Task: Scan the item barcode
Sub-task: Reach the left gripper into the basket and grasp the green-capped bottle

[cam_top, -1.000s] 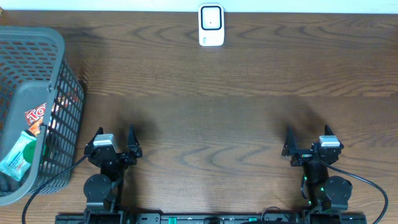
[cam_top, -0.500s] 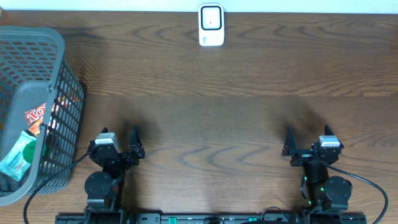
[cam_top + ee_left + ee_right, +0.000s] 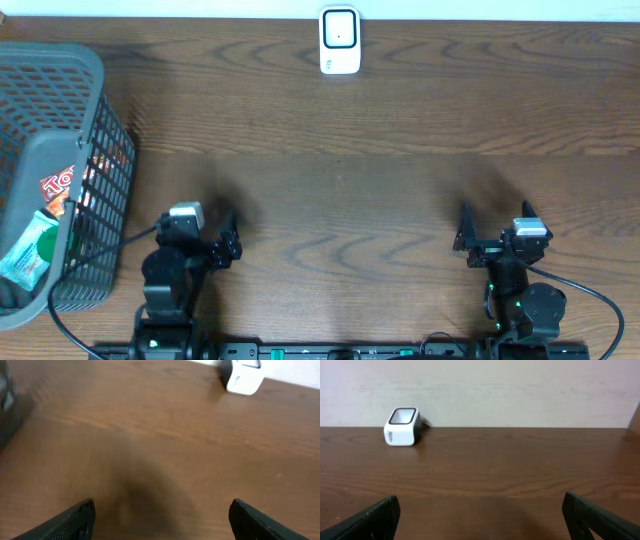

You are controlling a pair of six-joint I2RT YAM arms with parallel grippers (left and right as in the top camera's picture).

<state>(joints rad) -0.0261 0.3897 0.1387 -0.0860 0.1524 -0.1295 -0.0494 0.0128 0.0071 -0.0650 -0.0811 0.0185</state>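
item location: no item is singled out yet; the candidates lie in the basket [image 3: 100, 75] at the left edge of the overhead view, with a green packet [image 3: 28, 250] at lower left and a red-and-white packet [image 3: 57, 187] just above it.
scanner location: the scanner [image 3: 339, 40] stands at top centre of the overhead view, on the tabletop [image 3: 350, 180], well apart from the basket.
left hand: the left hand [image 3: 159, 519] has its fingers spread and holds nothing; it sits at lower left over bare tabletop, near the basket's right wall and not touching it.
right hand: the right hand [image 3: 495, 218] has its fingers spread wide and is empty; it sits at lower right, facing the scanner.
done: nothing, judging by the layout; no packet is out of the basket and none is at the scanner.
left to do: take a packet from the basket, carry it to the scanner, and present its barcode.
count, scanner: one.
count, basket: one.
count, hands: two.
count, packets: two are clearly visible; more colour shows through the mesh, but how many cannot be told.
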